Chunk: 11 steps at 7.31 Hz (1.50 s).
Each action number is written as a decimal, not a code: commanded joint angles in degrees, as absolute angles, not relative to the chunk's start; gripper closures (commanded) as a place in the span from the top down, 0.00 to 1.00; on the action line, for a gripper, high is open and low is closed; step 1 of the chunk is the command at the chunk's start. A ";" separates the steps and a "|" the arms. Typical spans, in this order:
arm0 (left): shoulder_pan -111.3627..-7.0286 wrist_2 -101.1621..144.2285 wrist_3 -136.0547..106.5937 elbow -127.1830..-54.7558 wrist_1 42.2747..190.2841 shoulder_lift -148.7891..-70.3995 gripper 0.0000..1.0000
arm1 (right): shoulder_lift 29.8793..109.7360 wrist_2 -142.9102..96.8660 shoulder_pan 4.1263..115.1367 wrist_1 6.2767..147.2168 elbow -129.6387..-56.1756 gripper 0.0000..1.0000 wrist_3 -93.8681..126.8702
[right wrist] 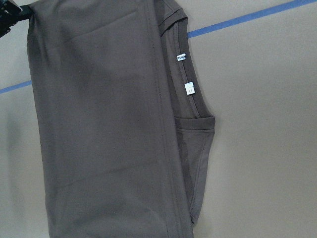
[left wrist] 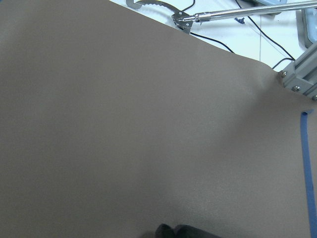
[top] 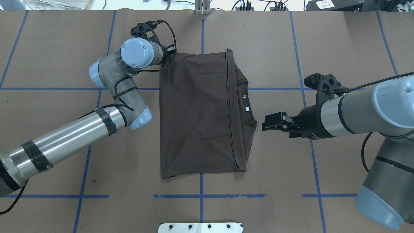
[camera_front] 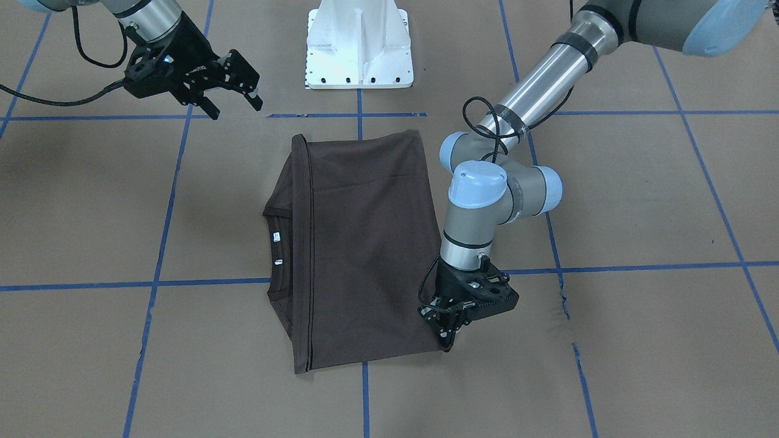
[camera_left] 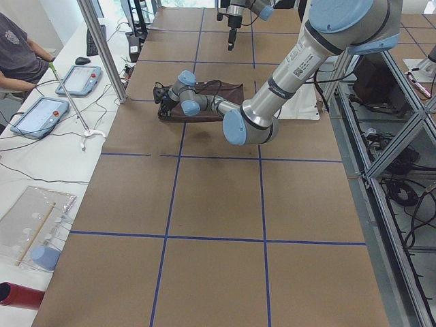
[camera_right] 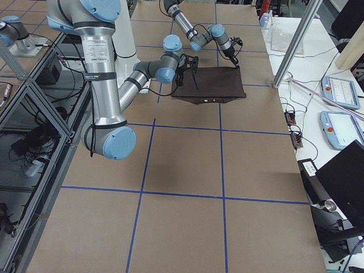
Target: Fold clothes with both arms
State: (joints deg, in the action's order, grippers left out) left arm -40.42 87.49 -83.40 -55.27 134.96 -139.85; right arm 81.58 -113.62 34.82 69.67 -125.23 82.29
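A dark grey-brown T-shirt [camera_front: 365, 243] lies folded flat in the middle of the table [camera_front: 639, 201], its ribbed collar [top: 247, 103] and white labels facing my right arm. My left gripper [camera_front: 449, 340] points slantwise down at the far corner of the folded edge, fingers pinched together on the cloth. Brown paper, blue tape, a metal pole, cables and a dark bit at the bottom edge show in the left wrist view. My right gripper [camera_front: 234, 100] hangs open above the table, clear of the collar side and holding nothing. The T-shirt [right wrist: 99, 124] fills the left and middle of the right wrist view.
The white pedestal base [camera_front: 359, 55] stands at the robot's edge of the table. Blue tape lines [top: 200, 195] cross the brown paper. Beyond the far edge are a metal pole [camera_left: 102, 48], two tablets [camera_left: 41, 112], cables and a seated person [camera_left: 17, 54].
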 commanded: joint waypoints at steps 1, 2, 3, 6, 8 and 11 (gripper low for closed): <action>-40.43 87.97 -80.96 -54.84 136.75 -140.18 1.00 | 81.48 -113.38 34.54 69.87 -124.11 1.00 81.65; -41.56 88.24 -80.16 -55.02 136.76 -141.23 1.00 | 80.43 -113.73 34.89 70.31 -122.88 1.00 81.13; -42.88 93.38 -79.63 -56.67 136.06 -141.41 1.00 | 80.25 -112.95 34.46 70.31 -121.39 1.00 80.51; -43.42 98.26 -77.71 -71.30 121.08 -137.67 1.00 | 75.71 -109.18 32.80 82.46 -120.15 1.00 70.60; -43.42 99.84 -74.21 -88.34 112.80 -128.19 1.00 | 65.35 -104.18 28.58 94.70 -115.08 1.00 68.47; -42.98 100.63 -71.89 -103.68 98.81 -125.16 1.00 | 59.77 -101.52 24.09 96.58 -104.26 1.00 68.55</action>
State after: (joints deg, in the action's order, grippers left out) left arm -43.28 100.39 -72.06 -98.42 102.80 -126.20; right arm 61.23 -102.14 25.79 95.27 -107.78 68.61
